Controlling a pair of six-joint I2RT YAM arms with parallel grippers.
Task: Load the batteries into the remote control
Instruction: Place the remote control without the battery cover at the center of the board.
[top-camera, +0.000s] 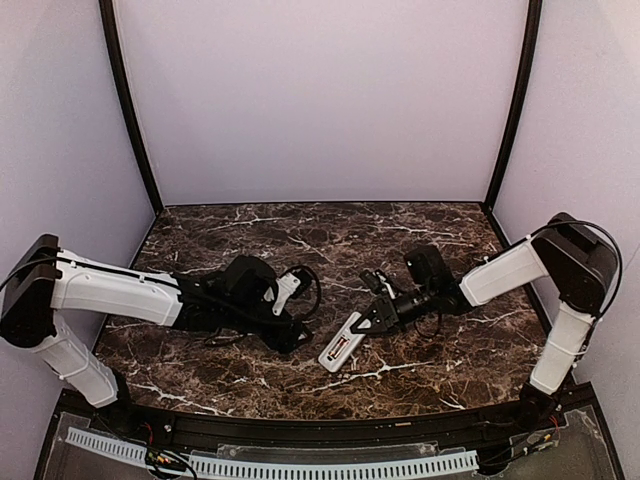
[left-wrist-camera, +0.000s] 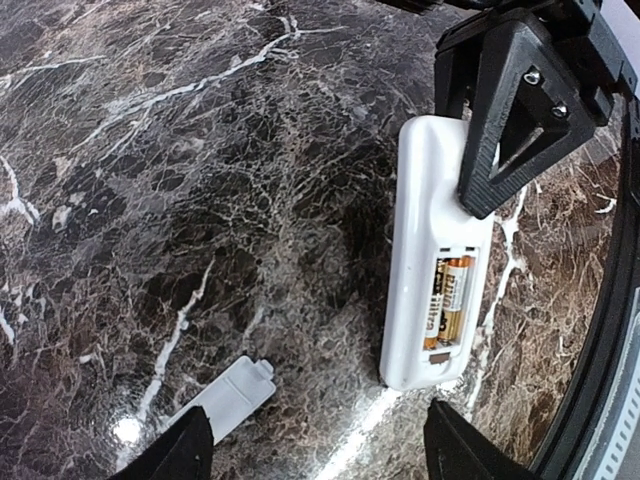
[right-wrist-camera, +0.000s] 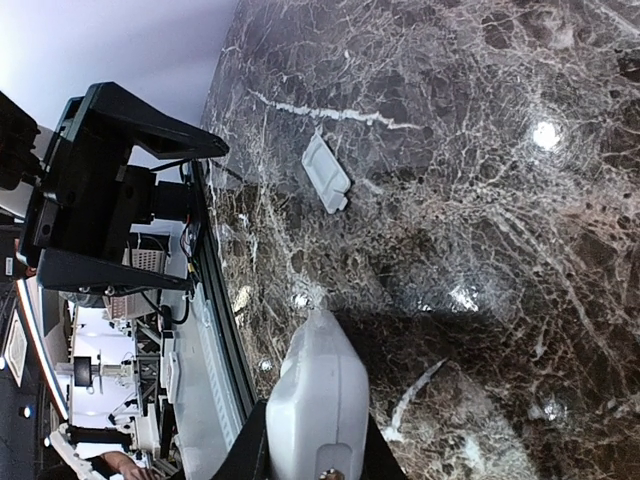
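Observation:
The white remote control (left-wrist-camera: 425, 250) is held tilted above the marble table, its compartment uncovered. Two batteries (left-wrist-camera: 450, 300) sit side by side inside it, copper-coloured and dark. My right gripper (right-wrist-camera: 315, 460) is shut on the remote's (right-wrist-camera: 315, 400) far end, and its black fingers (left-wrist-camera: 510, 110) show in the left wrist view. My left gripper (left-wrist-camera: 320, 455) is open just short of the remote's near end, with nothing between its fingertips. From above, the remote (top-camera: 342, 345) lies between the left gripper (top-camera: 295, 335) and the right gripper (top-camera: 375, 315).
The small flat white cover piece (left-wrist-camera: 225, 398) lies on the table beside my left gripper's left finger, and it also shows as the cover piece (right-wrist-camera: 327, 173) from the right wrist. A black rail and a white perforated strip (top-camera: 300, 465) run along the near edge. Pale walls (top-camera: 320, 100) enclose the table.

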